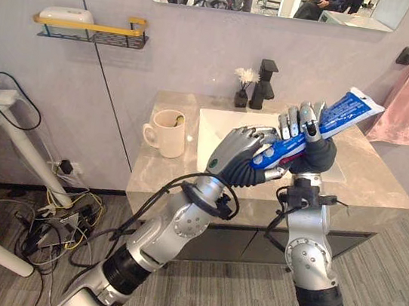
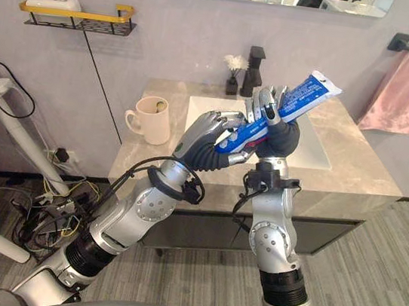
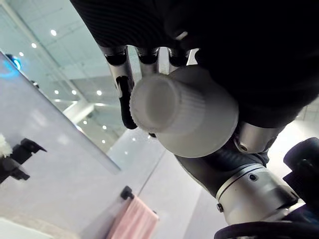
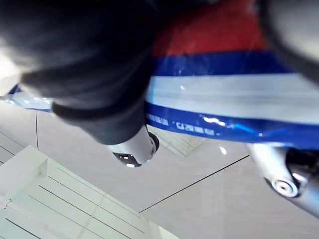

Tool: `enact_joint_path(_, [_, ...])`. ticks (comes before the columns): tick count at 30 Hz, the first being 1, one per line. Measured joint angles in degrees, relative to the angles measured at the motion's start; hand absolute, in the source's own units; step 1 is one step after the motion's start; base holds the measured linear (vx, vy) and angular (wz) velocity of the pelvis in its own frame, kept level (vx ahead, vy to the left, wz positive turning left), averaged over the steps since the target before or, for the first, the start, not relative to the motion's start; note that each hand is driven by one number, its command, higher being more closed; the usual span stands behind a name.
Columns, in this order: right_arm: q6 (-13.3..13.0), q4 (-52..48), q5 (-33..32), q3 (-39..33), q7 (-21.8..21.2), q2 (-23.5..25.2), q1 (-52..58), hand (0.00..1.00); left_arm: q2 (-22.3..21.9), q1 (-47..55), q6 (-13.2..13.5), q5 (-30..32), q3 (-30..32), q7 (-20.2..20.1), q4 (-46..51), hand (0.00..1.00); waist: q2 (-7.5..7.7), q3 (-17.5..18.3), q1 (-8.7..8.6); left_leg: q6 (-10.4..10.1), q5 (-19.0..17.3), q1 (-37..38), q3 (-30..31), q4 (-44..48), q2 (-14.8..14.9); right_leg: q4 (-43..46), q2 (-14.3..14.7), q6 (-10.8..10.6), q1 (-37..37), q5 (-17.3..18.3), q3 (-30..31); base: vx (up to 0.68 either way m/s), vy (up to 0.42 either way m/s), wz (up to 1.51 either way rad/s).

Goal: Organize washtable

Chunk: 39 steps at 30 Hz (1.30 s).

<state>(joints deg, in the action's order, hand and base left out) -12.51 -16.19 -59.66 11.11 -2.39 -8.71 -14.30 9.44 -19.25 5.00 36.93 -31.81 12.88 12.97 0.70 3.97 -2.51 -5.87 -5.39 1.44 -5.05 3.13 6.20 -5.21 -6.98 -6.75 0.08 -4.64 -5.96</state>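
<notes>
The toothpaste tube (image 1: 347,112) is clasped over the sink (image 1: 212,127), fingers curled round it, by left hand (image 1: 236,154) and right hand (image 1: 312,154). A mug (image 1: 167,134) is noted left, a faucet (image 1: 264,84) beyond.

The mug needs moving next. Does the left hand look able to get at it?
Likely not yet: the left hand is curled round the cap end of the toothpaste tube, right hand gripping it too. The mug stands unblocked.

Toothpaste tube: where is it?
In the eye views, the toothpaste tube is held up before the sink, right hand round its middle, left hand at its cap.
</notes>
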Motion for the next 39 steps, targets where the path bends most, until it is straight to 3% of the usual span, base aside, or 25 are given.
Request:
enact_joint_path(7, [0.2, 1.18, 0.02, -0.31, 0.38, 0.13, 0.93, 1.0, -0.11, 1.64, 0.17, 0.0, 1.67, 0.23, 0.87, 0.0, 0.0, 0.0, 0.14, 0.0, 0.0, 0.09, -0.05, -0.2, 0.0, 0.0, 0.02, 0.0, -0.01, 0.0, -0.01, 0.0, 0.0, 0.0])
enact_joint_path(19, [1.04, 2.88, 0.13, -4.81, 1.27, -0.06, 3.58, 1.0, 0.48, 10.78, 0.24, -0.33, 18.95, 5.05, 13.29, 0.0, -0.01, -0.01, 0.9, -0.07, 0.11, 0.23, 0.35, -0.5, -0.01, 0.0, 0.01, 0.01, 0.19, 0.02, -0.3, 0.0, 0.0, 0.01])
enact_joint_path(27, [1.93, 2.95, 0.65, -9.32, 1.7, -0.12, 4.95, 1.0, -0.13, 22.74, 0.3, -2.1, 32.63, 8.05, 20.8, 0.0, 0.2, -0.13, 3.15, -0.14, 1.37, 0.24, 1.39, -2.72, -0.11, 0.0, -0.06, 0.17, 0.3, 0.3, -1.54, 0.0, -0.005, 0.07])
enact_joint_path(31, [1.89, 4.0, 1.07, -13.62, 2.66, -0.12, 5.46, 1.0, -1.92, 28.62, 0.34, -3.95, 39.3, 9.1, 22.63, 0.0, 1.32, -0.76, 3.6, -0.16, 2.48, 0.06, 2.99, -4.31, -0.15, 0.0, -0.1, 0.3, 0.53, 0.65, -3.38, 0.0, -0.011, 0.26])
enact_joint_path(36, [1.87, 5.44, 5.57, -17.04, 5.16, -0.14, 5.58, 1.0, -5.63, 34.55, 0.13, -5.71, 44.96, 10.04, 22.37, 0.0, 2.12, -1.22, 6.34, -0.19, 3.61, -0.73, 5.2, -5.8, -0.33, 0.0, -0.31, 0.12, 0.51, 1.14, -5.83, 0.01, -0.008, 0.25])
enact_joint_path(39, [1.86, 5.68, 8.08, -19.51, 7.61, -0.73, 5.4, 1.0, -8.2, 36.89, 0.0, -7.27, 47.68, 10.89, 16.68, 0.0, 2.87, -1.7, 8.29, -0.14, 4.69, -1.25, 7.1, -6.93, -0.52, 0.0, -0.51, 0.03, 0.54, 1.49, -7.51, 0.02, -0.005, 0.31])
